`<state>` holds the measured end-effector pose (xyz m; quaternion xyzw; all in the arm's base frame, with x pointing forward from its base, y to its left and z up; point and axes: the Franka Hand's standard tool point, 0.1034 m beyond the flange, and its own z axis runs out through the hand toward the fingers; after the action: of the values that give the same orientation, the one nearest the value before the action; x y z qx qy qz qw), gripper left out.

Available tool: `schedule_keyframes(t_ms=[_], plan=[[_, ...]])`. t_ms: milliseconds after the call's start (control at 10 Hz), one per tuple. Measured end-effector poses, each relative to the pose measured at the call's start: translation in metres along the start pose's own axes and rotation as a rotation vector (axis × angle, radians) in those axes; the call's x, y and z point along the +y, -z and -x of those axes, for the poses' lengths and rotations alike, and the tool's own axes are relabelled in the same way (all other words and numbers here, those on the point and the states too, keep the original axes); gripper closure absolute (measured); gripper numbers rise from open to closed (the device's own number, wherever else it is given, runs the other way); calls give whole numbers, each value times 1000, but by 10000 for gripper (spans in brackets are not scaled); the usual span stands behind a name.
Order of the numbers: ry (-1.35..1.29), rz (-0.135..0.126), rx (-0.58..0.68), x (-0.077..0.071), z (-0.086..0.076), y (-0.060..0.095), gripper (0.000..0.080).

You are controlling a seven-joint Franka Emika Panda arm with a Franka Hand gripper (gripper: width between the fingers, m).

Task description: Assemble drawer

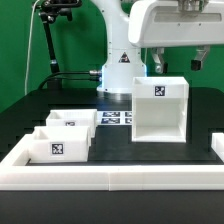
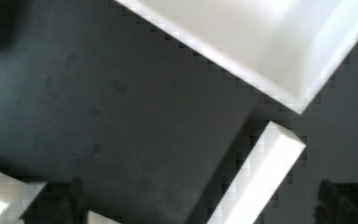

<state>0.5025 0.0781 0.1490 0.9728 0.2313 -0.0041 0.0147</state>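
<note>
The drawer's tall white hollow shell (image 1: 160, 110) stands on the black table at the exterior view's right, its open side facing the camera, with a square tag on its top front. Two small open-top white trays (image 1: 72, 124) (image 1: 56, 146) with tags sit at the left. My gripper (image 1: 178, 64) hangs above and in front of the shell, open and empty. In the wrist view my gripper (image 2: 197, 204) is spread wide. A white edge (image 2: 265, 172) lies between the dark fingertips (image 2: 51, 200). I cannot tell which part it belongs to. No knob shows.
The marker board (image 1: 114, 118) lies flat between the trays and the shell. A low white rim (image 1: 110, 180) borders the table's front and sides. The robot base (image 1: 122, 60) stands behind. A large white slanted surface (image 2: 265, 40) fills one corner of the wrist view.
</note>
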Motion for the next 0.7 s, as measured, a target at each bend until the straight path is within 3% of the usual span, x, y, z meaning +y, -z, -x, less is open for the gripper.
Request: schedule_keyframes(t_ms=[300, 500, 700], plan=[[-94, 8, 16, -3, 4, 0, 150], [-265, 6, 1, -19, 27, -8, 150], [-351, -3, -20, -29, 34, -17, 150]])
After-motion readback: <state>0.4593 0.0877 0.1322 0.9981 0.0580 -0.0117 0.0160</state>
